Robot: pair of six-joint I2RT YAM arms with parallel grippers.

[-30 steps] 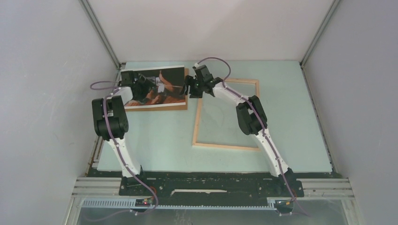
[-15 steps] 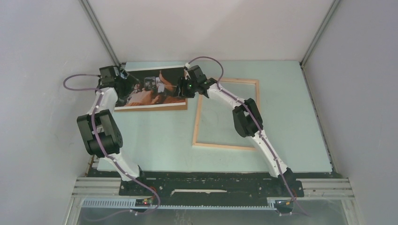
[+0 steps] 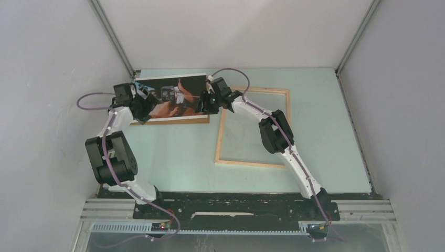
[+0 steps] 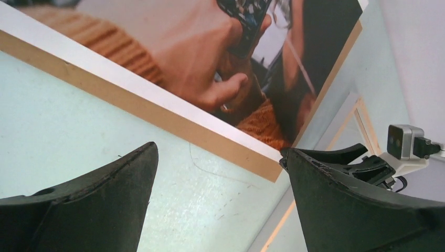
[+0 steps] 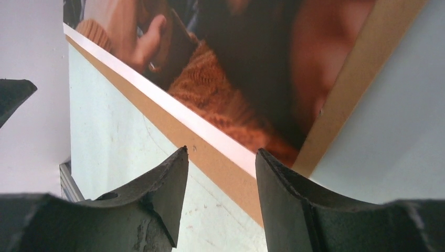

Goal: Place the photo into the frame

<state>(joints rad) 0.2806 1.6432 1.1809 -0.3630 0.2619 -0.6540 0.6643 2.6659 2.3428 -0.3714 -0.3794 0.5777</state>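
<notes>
Light natural wood marks the frame [image 3: 252,164], which is laid flat on the counter [image 3: 173,157] right of centre, its far rail near the far edge. It is judged to have been set flat so that a print can be lowered into it from above.

The photo [image 3: 170,97] is found face up towards the far left corner of the counter, resting on a plain brown backing board [image 3: 178,121]. A strip of board is left showing along the near and right edges. The board is judged to serve as a raised bed, so that the thin print's edge stands clear of the counter and can be got at.

The left tool [image 3: 135,98] is placed at the photo's left end with its jaws spread wide. In the left wrist view nothing is held between them. The right tool [image 5: 221,157] is placed at the photo's right end, by the near right corner of the board. Its jaws are set partly apart, with a gap through which the board edge and the counter are seen. No pinch on the print is shown, and contact cannot be confirmed.

The stationing of one tool at each short end is judged to be meant for a two-ended lift, by which sagging or creasing of the thin sheet would be limited. The photo is not yet in the frame; the two are near but apart.
</notes>
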